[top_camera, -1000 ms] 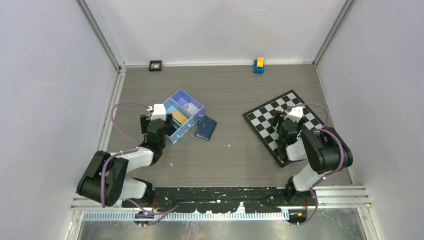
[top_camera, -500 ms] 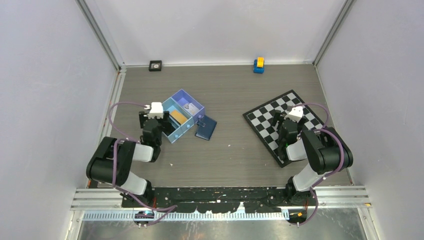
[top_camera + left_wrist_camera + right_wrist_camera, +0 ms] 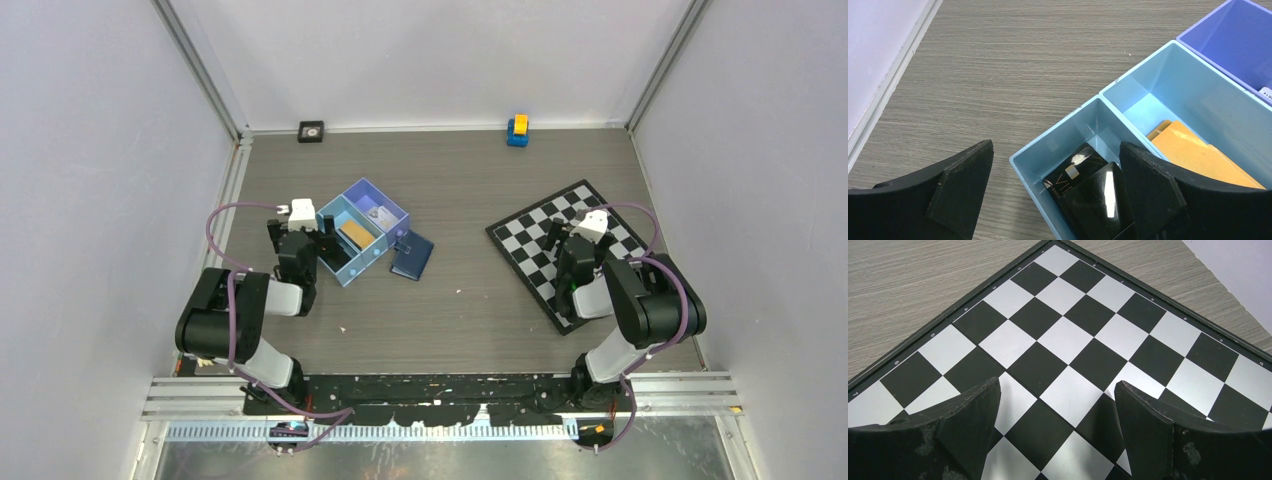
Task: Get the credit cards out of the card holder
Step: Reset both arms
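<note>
- The left gripper point(image 3: 1055, 150) gapes wide and empty at the bottom of its wrist view, over the tray point(image 3: 1058, 145).
- A black card point(image 3: 1083, 187) lies in the tray's lowest compartment, an orange card point(image 3: 1198, 155) in the middle one.
- The navy card holder point(image 3: 412, 257) lies left of centre in the overhead view, just right of the tray.
- The right gripper point(image 3: 1056, 386) is spread wide, holding nothing, over the chessboard point(image 3: 1073, 325).

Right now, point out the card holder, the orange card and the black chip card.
card holder point(image 3: 412, 258): top external view, middle of navy cover.
orange card point(image 3: 1198, 159): left wrist view, middle of face.
black chip card point(image 3: 1074, 171): left wrist view, at its chip.
</note>
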{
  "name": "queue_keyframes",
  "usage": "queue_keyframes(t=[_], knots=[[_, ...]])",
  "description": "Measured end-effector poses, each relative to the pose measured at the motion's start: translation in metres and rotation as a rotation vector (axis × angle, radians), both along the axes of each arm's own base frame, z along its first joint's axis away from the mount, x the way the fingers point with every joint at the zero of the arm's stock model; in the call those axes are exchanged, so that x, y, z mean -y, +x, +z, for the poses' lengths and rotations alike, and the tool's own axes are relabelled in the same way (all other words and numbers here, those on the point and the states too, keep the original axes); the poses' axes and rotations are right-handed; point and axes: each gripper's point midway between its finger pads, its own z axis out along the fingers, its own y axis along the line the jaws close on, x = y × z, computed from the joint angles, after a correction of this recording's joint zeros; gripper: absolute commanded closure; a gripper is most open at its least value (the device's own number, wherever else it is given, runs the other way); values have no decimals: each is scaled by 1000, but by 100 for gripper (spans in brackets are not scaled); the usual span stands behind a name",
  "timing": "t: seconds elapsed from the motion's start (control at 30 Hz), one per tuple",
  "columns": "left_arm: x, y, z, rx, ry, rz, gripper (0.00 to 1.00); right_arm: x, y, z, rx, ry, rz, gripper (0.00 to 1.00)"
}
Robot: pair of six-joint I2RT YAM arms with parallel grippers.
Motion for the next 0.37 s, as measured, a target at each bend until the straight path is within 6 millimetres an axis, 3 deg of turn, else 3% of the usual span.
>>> queue_keyframes(t=[0.37], knots=[[0,0,0,-1,-1,0,0,1,-1,-1,-2,1,-7,11]])
